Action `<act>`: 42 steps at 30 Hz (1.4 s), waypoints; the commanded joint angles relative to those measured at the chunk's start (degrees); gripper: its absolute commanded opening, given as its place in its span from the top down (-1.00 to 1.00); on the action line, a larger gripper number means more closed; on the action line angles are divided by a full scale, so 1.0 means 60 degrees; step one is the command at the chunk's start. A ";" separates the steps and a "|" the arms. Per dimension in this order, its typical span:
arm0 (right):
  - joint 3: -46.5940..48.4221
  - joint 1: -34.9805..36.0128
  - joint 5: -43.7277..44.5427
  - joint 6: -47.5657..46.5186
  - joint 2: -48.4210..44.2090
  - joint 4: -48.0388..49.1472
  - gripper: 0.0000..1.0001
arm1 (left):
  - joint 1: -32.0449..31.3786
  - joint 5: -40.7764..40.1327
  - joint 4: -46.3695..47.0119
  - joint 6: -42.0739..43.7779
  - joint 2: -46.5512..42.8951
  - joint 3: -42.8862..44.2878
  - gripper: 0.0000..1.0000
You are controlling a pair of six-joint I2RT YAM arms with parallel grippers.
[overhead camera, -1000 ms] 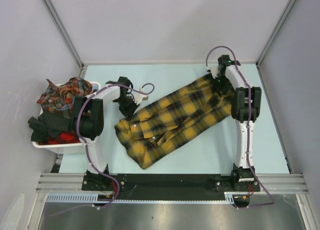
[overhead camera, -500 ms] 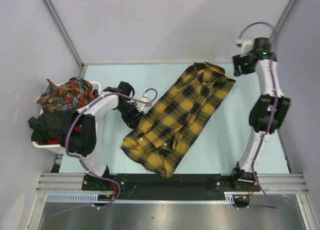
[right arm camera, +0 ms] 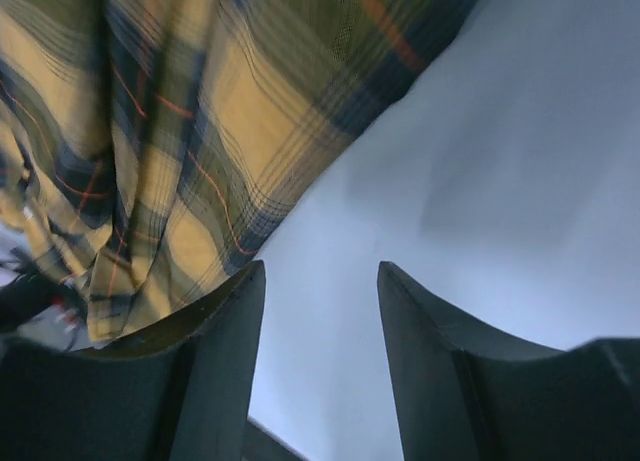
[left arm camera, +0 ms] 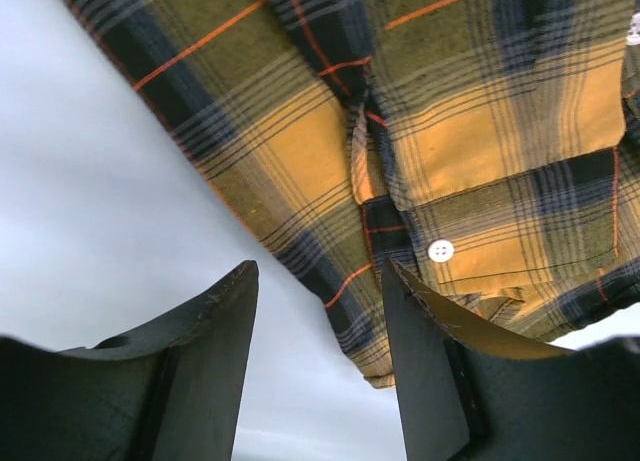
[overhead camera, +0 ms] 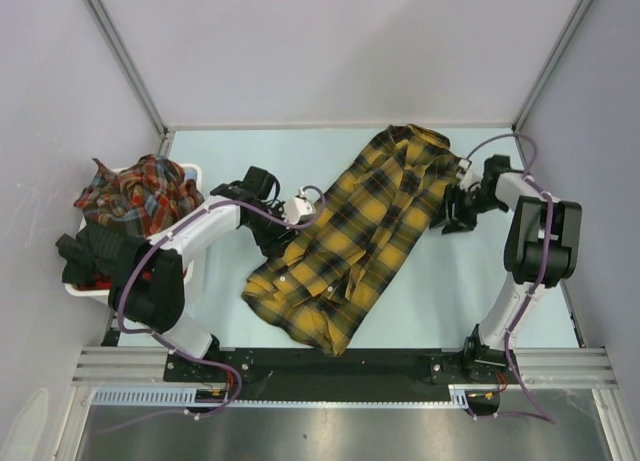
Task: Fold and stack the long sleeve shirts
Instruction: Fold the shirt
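The left gripper (left arm camera: 318,281) stood spread, its two dark fingers (left arm camera: 215,331) apart and pinching nothing, with bare table (overhead camera: 450,291) and some plaid cloth showing between them; just beyond its tips lay the edge of the mustard-yellow plaid shirt (overhead camera: 360,236), a white button (left arm camera: 440,250) showing on a folded layer, and whether a finger touched the cloth could not be told. The right gripper (right arm camera: 322,276) was likewise spread and held nothing, low over the pale table just beside the shirt's opposite edge. Seen from above, the shirt lay loosely doubled in a long diagonal band from the far right toward the near left, the two grippers flanking it, left at its left side, right at its right side near the far end. Well apart at the table's left edge, a white bin (overhead camera: 110,293) held a heap of red-toned plaid shirts (overhead camera: 135,191)
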 commanded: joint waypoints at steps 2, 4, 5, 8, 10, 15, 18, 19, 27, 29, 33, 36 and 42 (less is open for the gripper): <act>-0.0656 0.0582 -0.1149 0.2020 0.0528 0.1779 -0.05 | -0.0164 -0.0348 0.0355 0.0035 -0.0708 -0.0212 -0.14; -0.0671 0.0772 -0.1150 0.2240 0.0937 0.1956 -0.04 | -0.0164 -0.0364 0.0370 -0.0038 -0.0782 -0.0358 -0.13; -0.0686 0.0845 -0.1178 0.2285 0.1055 0.2014 -0.01 | -0.0164 -0.0335 0.0355 -0.0053 -0.0782 -0.0403 -0.13; -0.0570 0.1036 -0.1194 0.2432 0.1597 0.2146 0.14 | -0.0164 -0.0247 0.0370 -0.0082 -0.0782 -0.0608 -0.12; -0.0220 0.1037 -0.1165 0.2287 0.1948 0.1957 0.66 | -0.0164 -0.0276 0.0428 -0.0155 -0.0768 -0.0667 -0.13; 0.0864 0.0379 0.0047 0.0823 0.2315 0.0201 1.00 | -0.0208 -0.0437 0.0472 -0.0243 -0.0563 -0.0754 -0.10; 0.2123 -0.0047 0.0593 -0.0217 0.2872 -0.0942 1.00 | -0.0528 -0.0364 0.0501 -0.0389 -0.0562 -0.0784 -0.10; 0.2358 -0.0134 0.0594 -0.0350 0.2975 -0.1176 1.00 | -0.0646 -0.0349 0.0559 -0.0448 -0.0563 -0.0798 -0.10; 0.2725 -0.0325 0.1209 -0.0806 0.2828 -0.1296 0.86 | -0.1541 -0.0218 0.1219 -0.1765 0.0373 -0.0668 -0.12; 0.2887 -0.0370 0.1194 -0.0819 0.2989 -0.1310 0.91 | -0.1556 0.0220 0.1074 -0.2189 0.0988 -0.0492 -0.14; 0.2859 -0.0297 0.1238 -0.0776 0.3239 -0.1003 0.95 | -0.1556 0.0661 0.1131 -0.2762 0.1648 -0.0491 -0.12; 0.2771 -0.0107 0.1297 -0.0776 0.3283 -0.0784 0.97 | -0.1571 0.1289 0.1073 -0.3085 0.1884 -0.0608 0.21; 0.2975 0.0361 0.1619 -0.0834 0.3517 -0.0418 0.97 | -0.1906 0.2448 0.0751 -0.3276 0.1387 -0.1661 0.94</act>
